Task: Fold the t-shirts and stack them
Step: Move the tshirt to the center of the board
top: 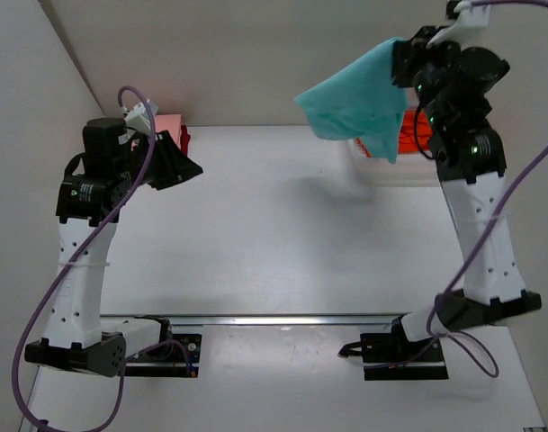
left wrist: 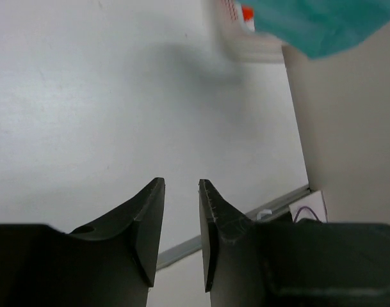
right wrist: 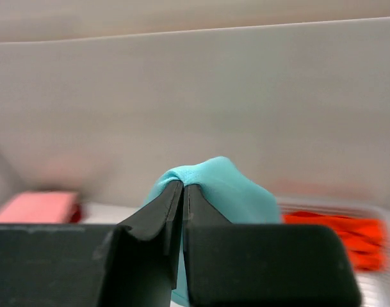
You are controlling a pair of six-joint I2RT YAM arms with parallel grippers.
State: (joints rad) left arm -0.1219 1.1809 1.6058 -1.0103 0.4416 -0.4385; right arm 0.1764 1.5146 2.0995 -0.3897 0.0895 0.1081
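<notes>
White tabletop [top: 274,234] and pale walls frame a soft teal cloth t-shirt [top: 359,103], hanging bunched in the air above the table's far right corner. It is pinched at one fold by the right gripper [right wrist: 183,187], whose black jaws are clamped on the fabric. Below it, a bright orange t-shirt [top: 408,130] lies in a white mesh plastic basket [top: 381,175]. At far left, a salmon pink t-shirt [top: 168,123] sits just beside a dark red t-shirt [top: 184,138]. The left gripper [left wrist: 180,188] hovers nearby, jaws slightly parted and grasping nothing.

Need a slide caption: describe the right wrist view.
Right gripper shut on a fold of soft teal cloth t-shirt; bright orange t-shirt and salmon pink t-shirt blurred behind.
</notes>
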